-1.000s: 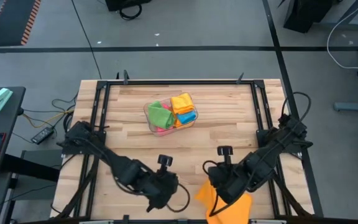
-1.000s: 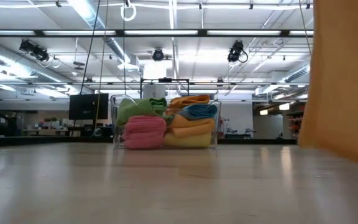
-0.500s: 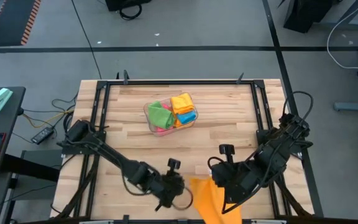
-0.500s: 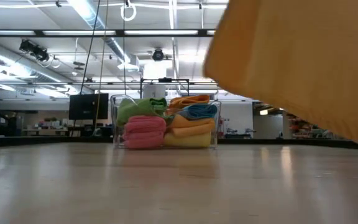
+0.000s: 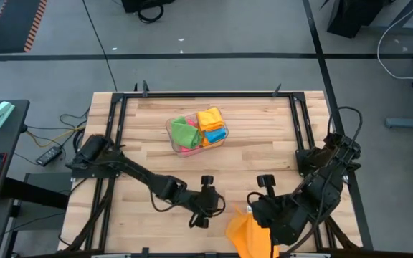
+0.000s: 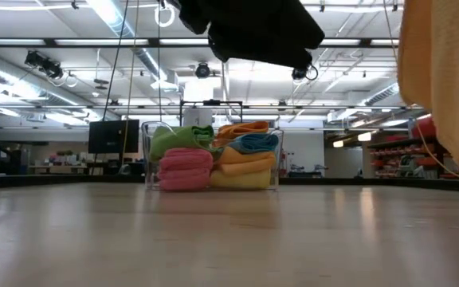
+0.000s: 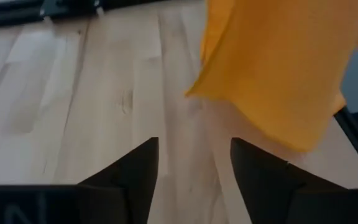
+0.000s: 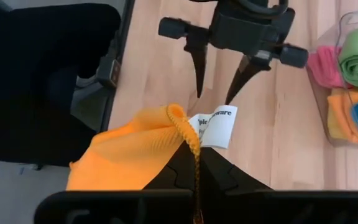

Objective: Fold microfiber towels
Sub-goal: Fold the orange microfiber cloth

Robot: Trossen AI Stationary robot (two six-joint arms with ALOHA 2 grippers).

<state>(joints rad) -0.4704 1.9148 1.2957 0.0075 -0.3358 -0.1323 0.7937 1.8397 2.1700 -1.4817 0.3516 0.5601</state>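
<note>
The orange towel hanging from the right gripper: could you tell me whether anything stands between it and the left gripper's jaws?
Nothing visible does. The left gripper has its jaws open and faces the orange towel, which the right gripper pinches by one edge; only bare table lies between them. The clear bin of folded towels sits farther back, out of the way.

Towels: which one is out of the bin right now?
The orange towel, pinched by the right pincer at the table's near edge. The green, pink, blue and other towels sit folded in the bin.

The orange towel (image 8: 129, 155) is nubbly matt cloth with a stitched edge and a paper-like tag (image 8: 213, 127), the counter (image 5: 264, 143) smooth pale wood, the bin (image 6: 276, 163) clear glossy plastic.
</note>
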